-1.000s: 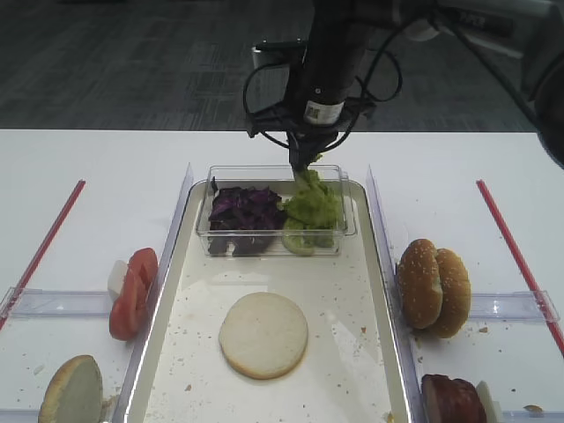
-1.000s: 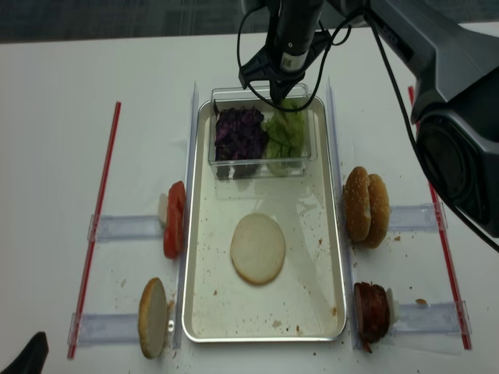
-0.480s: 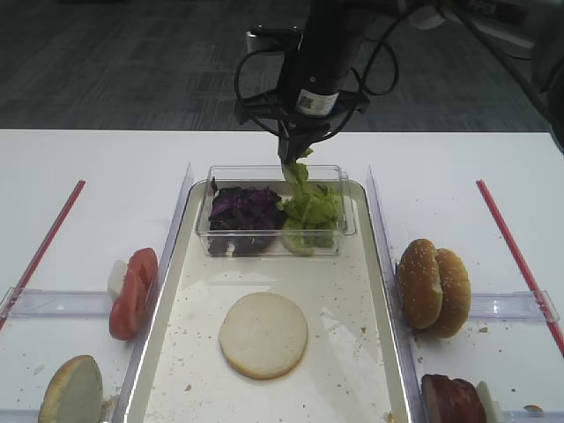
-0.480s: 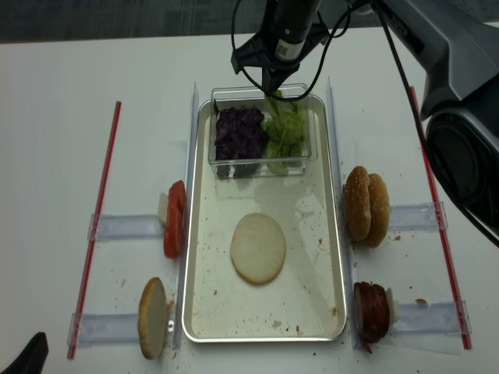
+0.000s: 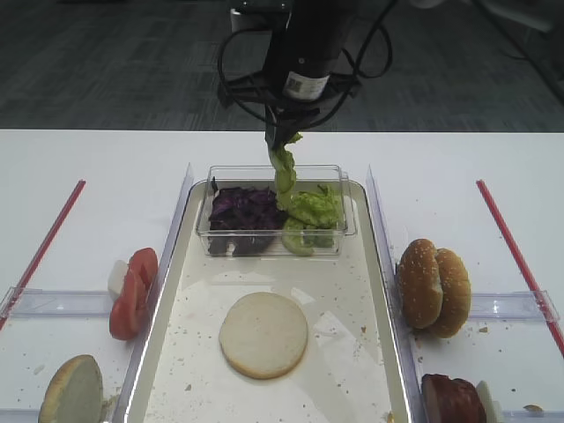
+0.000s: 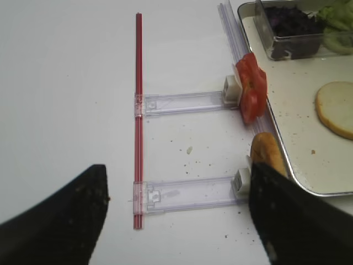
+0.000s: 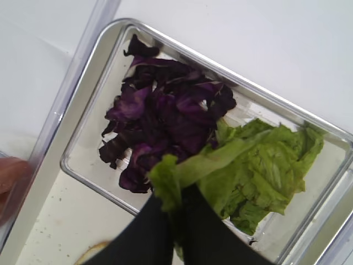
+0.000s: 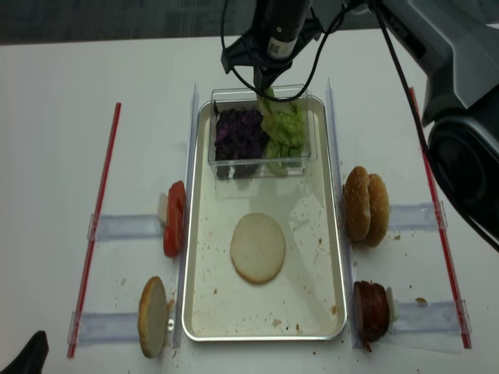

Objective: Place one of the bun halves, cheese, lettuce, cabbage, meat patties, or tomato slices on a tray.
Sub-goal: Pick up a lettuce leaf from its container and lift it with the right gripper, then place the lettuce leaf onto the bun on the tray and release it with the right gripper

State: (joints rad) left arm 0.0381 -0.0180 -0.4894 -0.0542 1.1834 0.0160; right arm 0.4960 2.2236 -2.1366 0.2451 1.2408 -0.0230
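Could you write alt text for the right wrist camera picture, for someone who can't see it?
The right gripper, shut on a lettuce leaf, holds it above a clear tub containing purple cabbage and more lettuce. The tub sits in a metal tray on a white table.

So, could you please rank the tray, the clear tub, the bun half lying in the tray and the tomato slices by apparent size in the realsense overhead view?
1. tray
2. clear tub
3. bun half
4. tomato slices, standing on edge, so they show only a narrow profile.
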